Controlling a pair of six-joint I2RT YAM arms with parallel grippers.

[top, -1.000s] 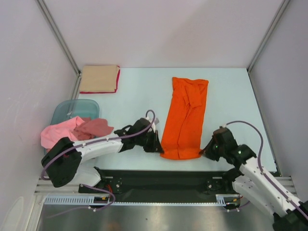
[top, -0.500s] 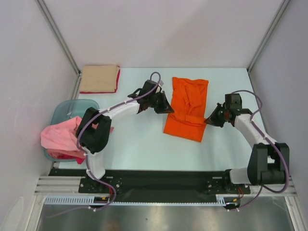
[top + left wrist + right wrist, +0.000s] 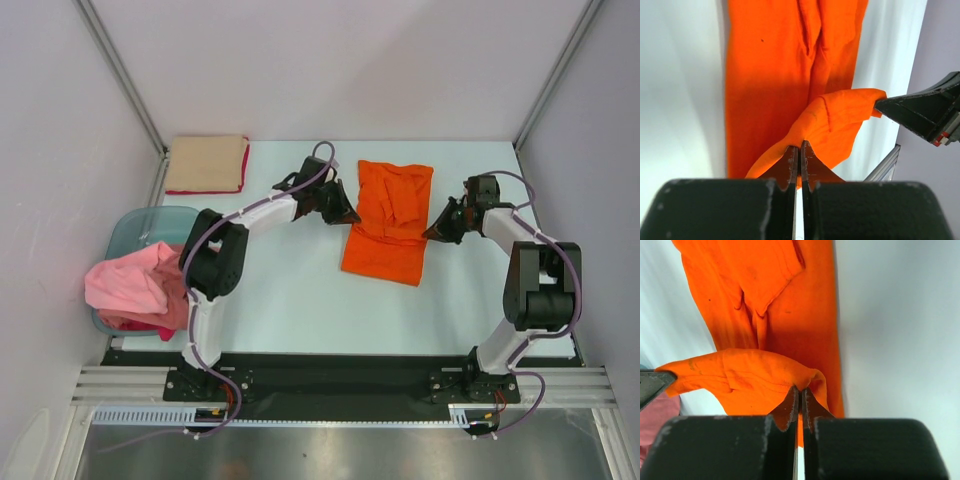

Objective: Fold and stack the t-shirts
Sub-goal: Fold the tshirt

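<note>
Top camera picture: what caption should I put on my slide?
Left fingers and right fingers hold the orange t-shirt's end doubled over itself.

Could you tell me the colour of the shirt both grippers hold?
Bright orange shirt; clearest from the left wrist.

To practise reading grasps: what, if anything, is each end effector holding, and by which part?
Both hold the orange t-shirt: the left end effector pinches one corner of its lifted edge, the right end effector the other.
</note>
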